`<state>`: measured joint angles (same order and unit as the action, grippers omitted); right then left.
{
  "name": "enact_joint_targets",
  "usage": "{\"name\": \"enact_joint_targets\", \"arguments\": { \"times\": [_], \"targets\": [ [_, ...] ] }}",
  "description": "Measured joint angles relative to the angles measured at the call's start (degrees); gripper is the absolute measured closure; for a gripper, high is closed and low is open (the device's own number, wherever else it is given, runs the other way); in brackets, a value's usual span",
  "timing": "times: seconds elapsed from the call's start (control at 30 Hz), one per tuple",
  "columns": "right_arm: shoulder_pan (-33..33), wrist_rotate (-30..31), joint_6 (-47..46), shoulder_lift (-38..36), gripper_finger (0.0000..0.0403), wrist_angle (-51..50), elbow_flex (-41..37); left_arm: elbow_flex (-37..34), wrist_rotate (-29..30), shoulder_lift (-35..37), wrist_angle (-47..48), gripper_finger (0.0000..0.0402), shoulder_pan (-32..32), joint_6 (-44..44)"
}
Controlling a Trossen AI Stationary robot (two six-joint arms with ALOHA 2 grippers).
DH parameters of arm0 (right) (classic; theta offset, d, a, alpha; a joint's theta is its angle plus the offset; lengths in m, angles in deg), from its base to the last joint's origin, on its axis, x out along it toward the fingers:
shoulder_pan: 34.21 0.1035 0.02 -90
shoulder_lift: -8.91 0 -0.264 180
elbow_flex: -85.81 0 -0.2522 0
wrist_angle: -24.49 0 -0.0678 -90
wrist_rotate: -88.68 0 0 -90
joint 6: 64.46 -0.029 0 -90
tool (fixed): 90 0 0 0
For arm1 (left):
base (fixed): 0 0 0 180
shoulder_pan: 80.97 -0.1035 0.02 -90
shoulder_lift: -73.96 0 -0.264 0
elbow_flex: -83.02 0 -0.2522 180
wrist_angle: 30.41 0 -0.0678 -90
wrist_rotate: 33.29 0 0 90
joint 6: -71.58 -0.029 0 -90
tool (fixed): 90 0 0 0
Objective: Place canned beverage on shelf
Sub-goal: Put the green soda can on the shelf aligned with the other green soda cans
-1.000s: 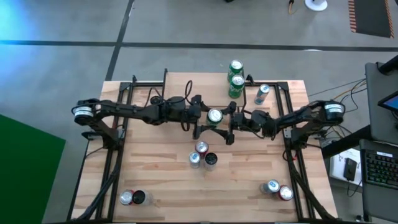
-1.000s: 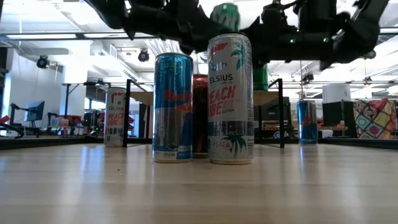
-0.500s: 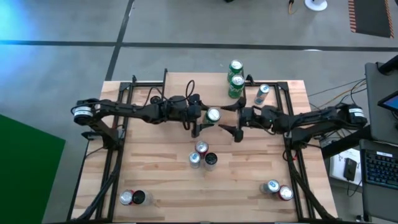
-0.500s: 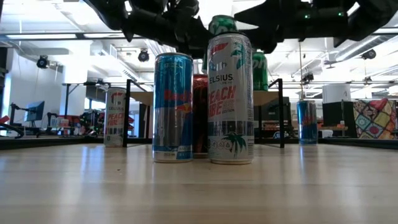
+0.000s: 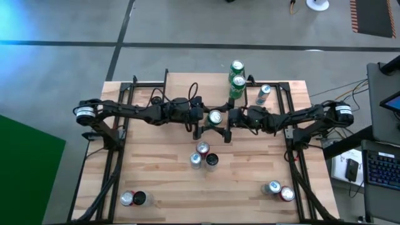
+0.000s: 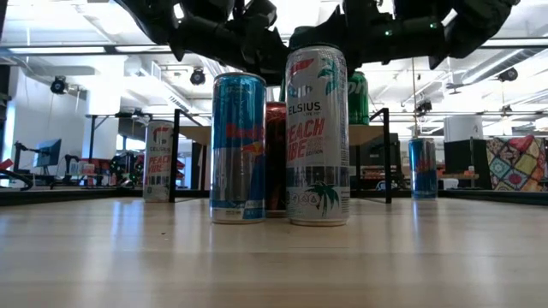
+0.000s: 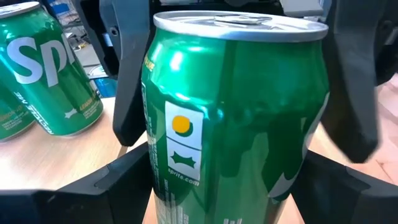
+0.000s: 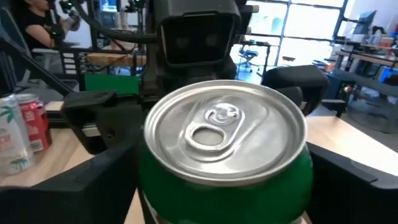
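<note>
Since the earlier frame, the right gripper point(image 5: 229, 128) has been drawn back in toward the green can point(image 5: 215, 117) at the centre of the high view, so that its fingers now flank the can from the right. The left gripper point(image 5: 199, 125) is seen on the can's other side, its dark fingers point(image 7: 134, 74) lying against the can's wall in the left wrist view. The can point(image 7: 233, 112) is held upright between the left fingers; the right gripper's jaws are spread wide about the can point(image 8: 224, 162), and contact cannot be made out.

The shelf point(image 5: 200, 84) lies along the upper part of the table point(image 5: 162, 181), just above the held can in the high view. Two green cans point(image 5: 237, 78) are stood at its upper right, a blue can point(image 5: 263, 94) stands on the table to the shelf's right, and the shelf's left stretch is bare.

Just below the grippers, three cans point(image 5: 204, 156) are clustered at mid-table; further pairs are stood at the lower left point(image 5: 133, 199) and lower right point(image 5: 279, 190).
</note>
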<state>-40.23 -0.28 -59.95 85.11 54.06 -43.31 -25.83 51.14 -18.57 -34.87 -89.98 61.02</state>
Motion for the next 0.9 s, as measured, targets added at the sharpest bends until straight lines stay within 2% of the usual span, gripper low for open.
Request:
{"name": "enact_joint_targets", "arguments": {
  "times": [0.2,0.5,0.73,0.9],
  "targets": [
    [0.0,0.4,0.0,-1.4,0.0109,-1.8,0.0,0.0,0.0,0.0,-0.2,0.0100,0.0,0.6],
    [-0.5,0.4,-0.2,-4.9,0.0104,-6.7,0.0,0.0,0.2,0.3,-0.1,0.0082,0.0,1.0],
    [-2.7,6.5,0.0,-11.2,0.0103,-15.3,-0.2,-0.1,0.9,1.2,3.3,0.0074,-1.9,1.2],
    [-5.4,8.1,-1.3,-17.4,0.0101,-23.8,-0.1,-0.3,0.7,1.2,5.0,0.0073,-3.5,2.7]
  ]
}}
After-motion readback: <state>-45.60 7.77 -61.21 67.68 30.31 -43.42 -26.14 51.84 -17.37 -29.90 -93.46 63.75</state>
